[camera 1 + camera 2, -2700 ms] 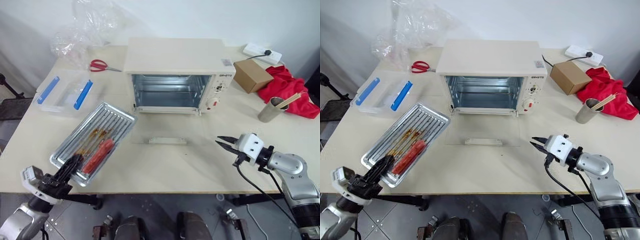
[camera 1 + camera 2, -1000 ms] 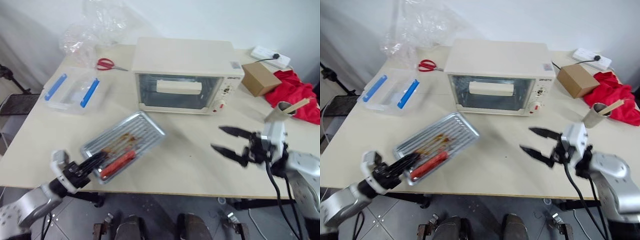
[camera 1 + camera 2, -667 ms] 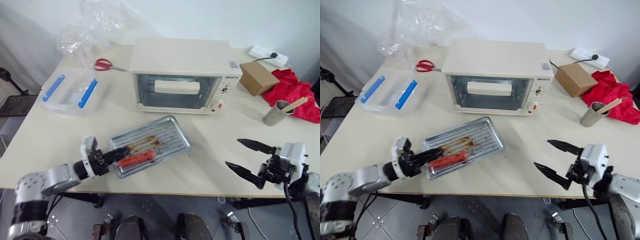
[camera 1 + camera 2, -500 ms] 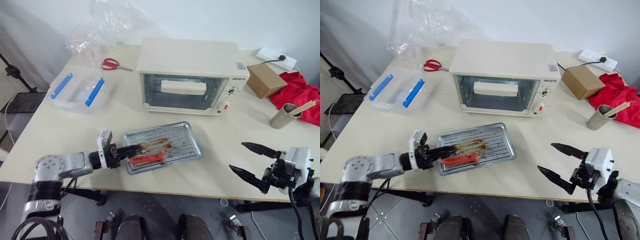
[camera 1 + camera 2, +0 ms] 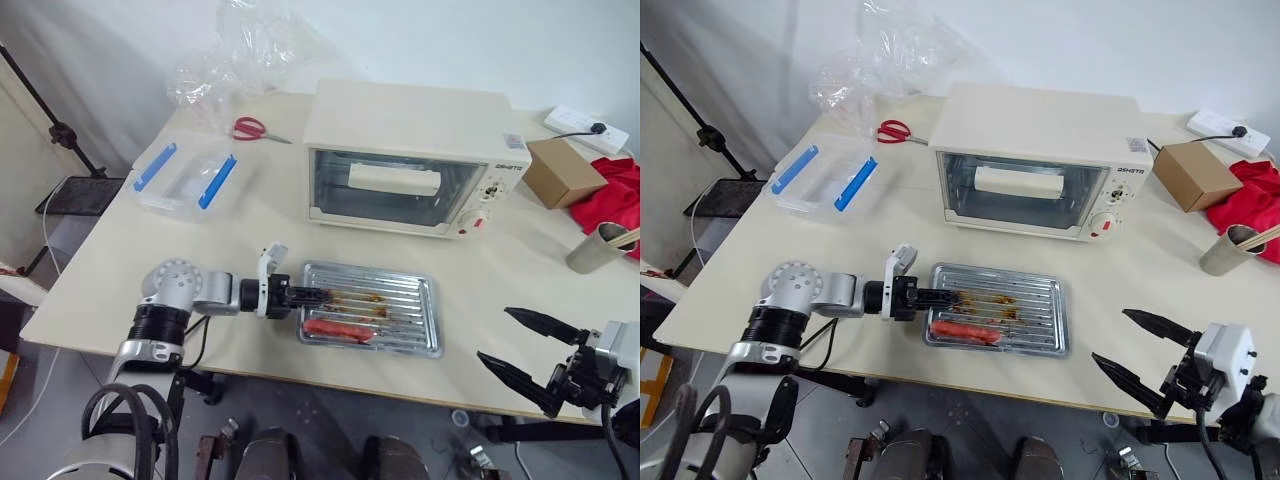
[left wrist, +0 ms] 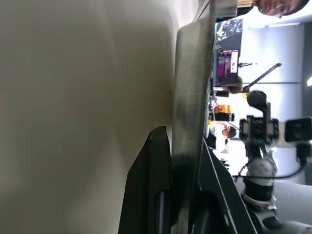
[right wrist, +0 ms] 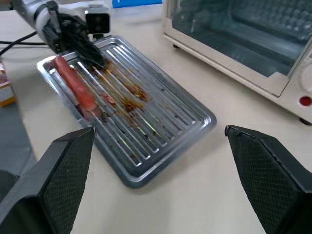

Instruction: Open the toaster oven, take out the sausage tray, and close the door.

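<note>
Releasing carelessly is the main risk: the left claw (image 5: 940,297) is pinching the rim of the sausage tray (image 5: 1010,305), which lies flat on the bench (image 5: 850,240) at 6 o'clock from the toaster oven (image 5: 1040,160), near the front edge; a snagged rim could drag it off. The door (image 5: 1025,195) is closed. The right claw (image 5: 1135,352) stands spread, empty. Beyond the bench: a white wall, a dark stand.

We cannot read the toaster oven (image 5: 414,155) knob markings; the red cloth (image 5: 614,190) is cut off at the edge.
</note>
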You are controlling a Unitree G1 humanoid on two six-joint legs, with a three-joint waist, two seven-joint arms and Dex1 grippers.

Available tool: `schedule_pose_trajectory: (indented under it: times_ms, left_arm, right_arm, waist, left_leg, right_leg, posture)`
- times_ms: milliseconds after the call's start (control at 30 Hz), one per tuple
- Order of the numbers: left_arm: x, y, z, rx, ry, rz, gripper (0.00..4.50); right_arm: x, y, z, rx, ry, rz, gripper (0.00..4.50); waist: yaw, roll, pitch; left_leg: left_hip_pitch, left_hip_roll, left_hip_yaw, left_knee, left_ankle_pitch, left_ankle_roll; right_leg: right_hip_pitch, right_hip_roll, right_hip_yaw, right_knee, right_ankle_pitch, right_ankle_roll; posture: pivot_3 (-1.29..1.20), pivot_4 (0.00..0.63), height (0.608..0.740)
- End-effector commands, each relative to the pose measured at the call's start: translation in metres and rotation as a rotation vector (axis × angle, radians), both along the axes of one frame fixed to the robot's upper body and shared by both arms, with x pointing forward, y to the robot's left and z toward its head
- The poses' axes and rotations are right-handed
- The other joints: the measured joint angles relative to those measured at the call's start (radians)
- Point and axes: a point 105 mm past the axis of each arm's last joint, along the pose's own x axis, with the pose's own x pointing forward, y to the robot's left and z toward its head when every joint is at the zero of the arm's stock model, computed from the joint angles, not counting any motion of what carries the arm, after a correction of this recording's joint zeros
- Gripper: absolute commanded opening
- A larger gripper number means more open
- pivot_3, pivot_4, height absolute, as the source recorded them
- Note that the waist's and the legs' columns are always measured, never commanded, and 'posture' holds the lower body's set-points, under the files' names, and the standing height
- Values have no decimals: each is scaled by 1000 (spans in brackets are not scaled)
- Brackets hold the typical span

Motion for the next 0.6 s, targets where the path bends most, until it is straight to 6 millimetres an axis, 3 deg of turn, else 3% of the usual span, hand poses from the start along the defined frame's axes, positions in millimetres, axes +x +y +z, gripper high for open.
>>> schedule_pose_trajectory:
  times_ms: [33, 200, 300, 400, 533, 600]
  left_arm:
    - [-10, -16, -29, 55, 82, -39, 0]
    - [-4, -15, -18, 13, -14, -25, 1477]
    - [-2, -1, -4, 17, -161, -26, 2553]
    - [-4, 15, 9, 12, -281, -35, 3250]
    - [-22, 58, 7, 162, -603, -179, 4389]
    - [-23, 82, 10, 203, -783, -180, 4448]
  right_arm:
    - [-5, 2, 10, -21, -27, 23, 4444]
    - [-8, 4, 7, -18, -11, 29, 4500]
    - [-9, 6, 5, -23, -2, 42, 4500]
    - [-8, 6, 5, -25, 3, 52, 4500]
    - [-6, 3, 6, -33, 11, 77, 4500]
    - [-5, 0, 6, -38, 23, 101, 4500]
  waist:
    - [0, 2, -1]
    - [-2, 2, -1]
    - [-7, 0, 0]
    - [-26, -1, 1]
    - [-60, -2, 2]
    - [-73, -2, 2]
  left_leg:
    - [1, -1, -1, 0, 0, 1]
    - [0, -2, -6, 0, -2, 4]
    - [-2, -2, -7, 0, -3, 5]
    - [-3, -4, -7, 0, -3, 5]
    - [-2, 0, -7, -2, -2, 0]
    - [1, 1, -7, -4, -1, -2]
  right_leg:
    - [1, -1, 0, 0, 0, 0]
    - [7, -6, -3, -5, 0, 0]
    - [7, -5, -5, -8, 1, 1]
    - [7, -5, -7, -8, 1, 2]
    - [6, -1, -11, -8, 1, 2]
    - [6, 1, -10, -8, 1, 2]
  posture:
    - [0, 150, 740]
    - [0, 150, 740]
    - [0, 150, 740]
    - [0, 150, 740]
    - [0, 150, 740]
    - [0, 150, 740]
